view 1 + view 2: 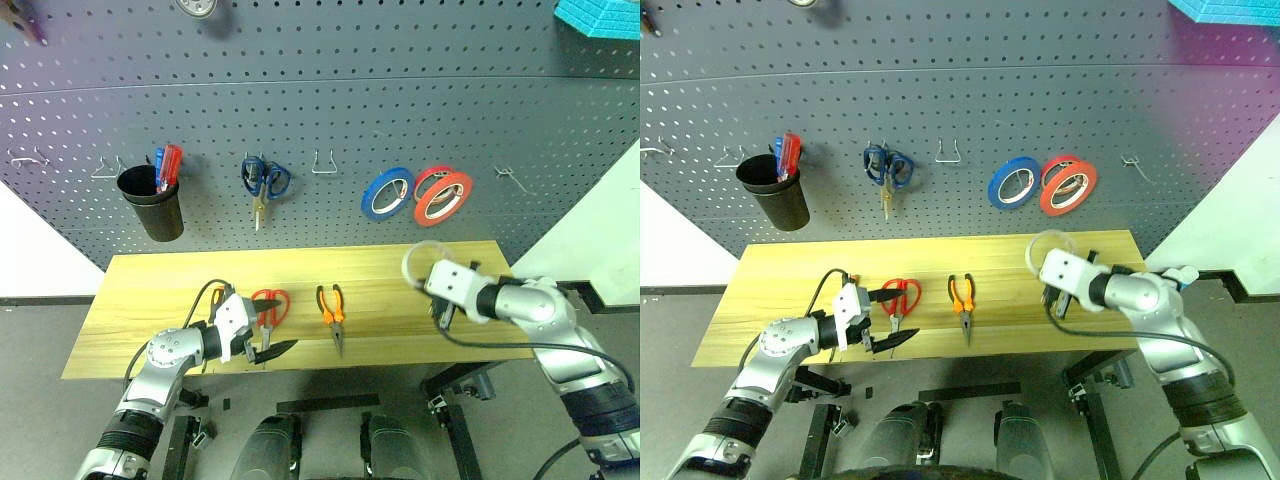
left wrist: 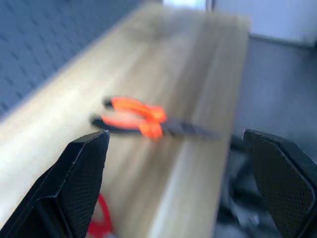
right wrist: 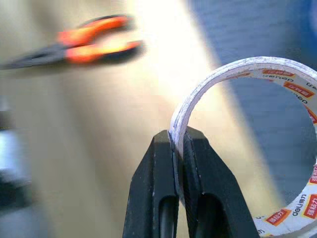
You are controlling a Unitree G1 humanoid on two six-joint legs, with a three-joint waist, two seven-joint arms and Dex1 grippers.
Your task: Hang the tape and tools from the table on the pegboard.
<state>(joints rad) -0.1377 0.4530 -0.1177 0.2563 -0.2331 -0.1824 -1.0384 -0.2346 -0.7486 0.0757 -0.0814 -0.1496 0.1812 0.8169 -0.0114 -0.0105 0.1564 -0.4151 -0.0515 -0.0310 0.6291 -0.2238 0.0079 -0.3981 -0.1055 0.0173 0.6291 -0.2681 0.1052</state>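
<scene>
Desk point(image 1: 150, 290): light wood planks, in front of the dark pegboard point(image 1: 330, 110).

Count on desk: one pair of red-handled scissors point(image 1: 268, 305), one pair of orange-and-black pliers point(image 1: 332, 312), lying side by side near the desk's middle, pliers to the right. A screwdriver cannot be made out on the desk.

Count on pegboard: one black cup point(image 1: 152, 202) at left holding red and blue screwdrivers point(image 1: 166, 166); one pair of blue-handled scissors point(image 1: 264, 181); one blue roll point(image 1: 387, 192); two red/orange rolls point(image 1: 442, 194) overlapping, just right of the blue one. Several bare metal hooks point(image 1: 322, 164) between them.

Right claw point(image 3: 179, 148): fingers pinched together on the rim of the whitish tape point(image 1: 424, 262), which is lifted off the desk above its right end. The right wrist view shows what the head views do not: the ring's wall clamped between the two pads, and red printed labels inside the roll.

Left claw point(image 1: 262, 345): spread wide, holding nothing, at the desk's near edge just beside the red scissors. The left wrist view shows the pliers lying beyond its fingers point(image 2: 79, 183), apart from them.
</scene>
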